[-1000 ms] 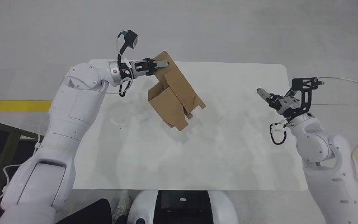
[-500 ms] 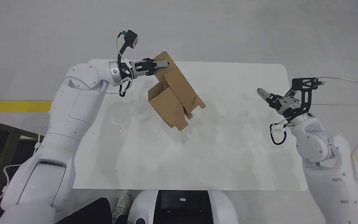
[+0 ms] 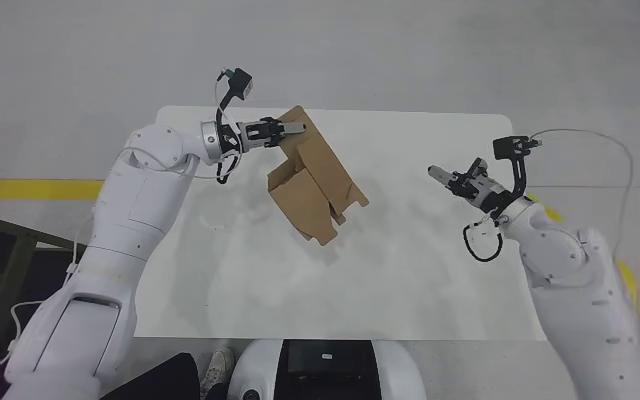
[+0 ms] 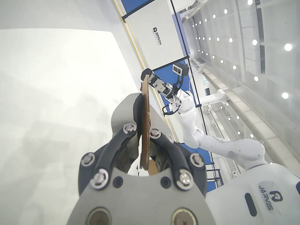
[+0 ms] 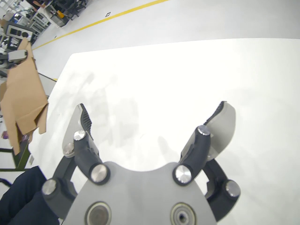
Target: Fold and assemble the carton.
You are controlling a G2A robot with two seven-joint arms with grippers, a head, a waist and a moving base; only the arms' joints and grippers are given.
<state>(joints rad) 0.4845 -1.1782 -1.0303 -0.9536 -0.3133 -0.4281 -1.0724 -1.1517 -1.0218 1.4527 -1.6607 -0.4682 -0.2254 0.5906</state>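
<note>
A brown cardboard carton (image 3: 315,180), partly folded with flaps hanging down, is held up above the table's far left part. My left gripper (image 3: 292,129) is shut on the carton's top edge; in the left wrist view the cardboard sheet (image 4: 145,122) runs edge-on between its jaws. My right gripper (image 3: 438,174) hovers open over the table's right side, well apart from the carton, and nothing lies between its fingers (image 5: 80,118). The right wrist view has the carton (image 5: 22,94) far off at its edge.
The white table (image 3: 420,270) is bare around the carton, with room in its middle and front. A yellow floor line (image 3: 45,188) runs beyond the table's left edge.
My right gripper has moved left, inward over the table toward the carton. The left arm has shifted slightly and the carton has tilted a little with it.
</note>
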